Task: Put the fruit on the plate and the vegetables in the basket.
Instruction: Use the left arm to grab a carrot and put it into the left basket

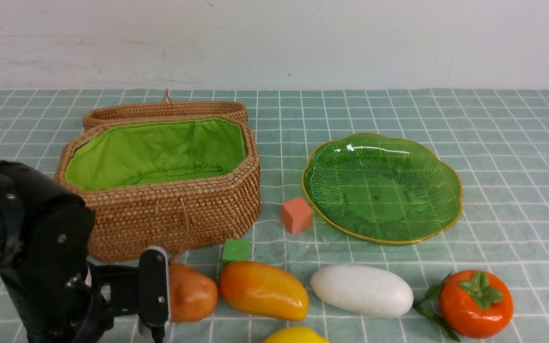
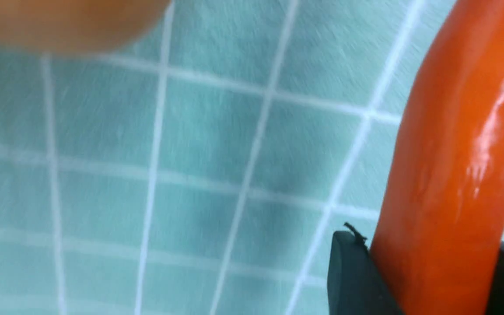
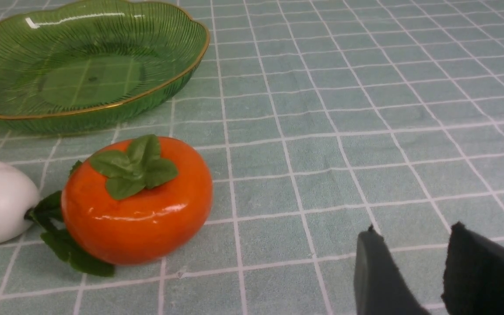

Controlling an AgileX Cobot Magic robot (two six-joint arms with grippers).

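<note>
**Between the left jaws, one carrot, low over the cloth**

At the left gripper [image 2: 431,247] the two dark jaws lie against both sides of one carrot [image 2: 453,153], so it is gripped. The carrot is long, red-orange and glossy, and only the left wrist view shows it. Right beside this gripper lies one brown potato [image 1: 192,293], near the front of the table. The right gripper [image 3: 414,229] stands partly open over the checked green tablecloth [image 1: 493,119], with a gap between its jaws and nothing in it.

Next to the potato three more pieces lie in a row on the cloth. They are one orange-yellow mango [image 1: 263,290], one white oval radish [image 1: 361,290] and one round orange-red persimmon [image 1: 475,303] with a green leafy cap. The green leaves of the radish reach to the persimmon. One yellow lemon [image 1: 295,335] shows at the front edge, just in front of the mango. That makes three fruits and three vegetables in view.

Two small cubes stand behind the row. The green cube [image 1: 236,250] is just before the basket and the salmon-pink cube [image 1: 296,215] is between basket and plate.

One woven brown basket [image 1: 160,214] with bright green lining stands at the left, and its lid [image 1: 165,110] is open behind it. One ribbed green glass plate [image 1: 382,190] with a gold rim lies at the right, close behind the row
</note>
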